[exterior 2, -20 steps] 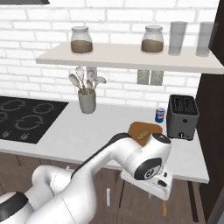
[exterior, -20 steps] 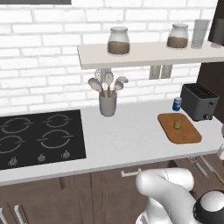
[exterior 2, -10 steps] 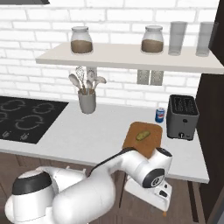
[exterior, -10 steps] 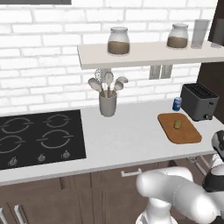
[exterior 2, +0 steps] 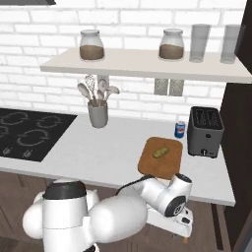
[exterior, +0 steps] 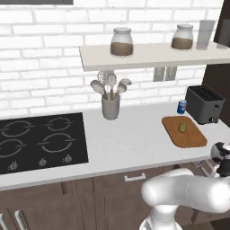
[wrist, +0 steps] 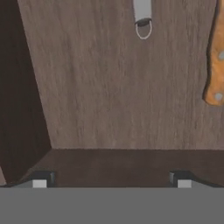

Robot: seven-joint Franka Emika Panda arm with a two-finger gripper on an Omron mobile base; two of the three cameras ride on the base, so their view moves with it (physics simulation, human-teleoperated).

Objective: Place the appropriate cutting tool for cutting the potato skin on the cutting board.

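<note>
The orange-brown cutting board (exterior: 192,137) (exterior 2: 153,166) lies on the white counter by the toaster, with the small olive-yellow potato (exterior: 183,127) (exterior 2: 160,152) on it. My gripper (wrist: 111,179) is below the counter's right end, open, its fingertips (wrist: 40,180) wide apart with nothing between them. It looks down onto the wooden floor of a drawer (wrist: 109,87). At the far end lies a silver tool handle with a ring (wrist: 142,15). An orange riveted handle (wrist: 215,65) lies along the right edge. The hand (exterior 2: 183,221) hangs under the counter edge.
A black toaster (exterior: 204,104) (exterior 2: 205,131) and a blue can (exterior: 181,107) (exterior 2: 180,129) stand behind the board. A utensil cup (exterior: 110,106) and the black hob (exterior: 40,141) are further left. The drawer's dark side wall (wrist: 22,87) rises at the left.
The arm has swung down and right, taking the hand below the counter edge. The board, partly covered by the arm a second ago, is now uncovered.
</note>
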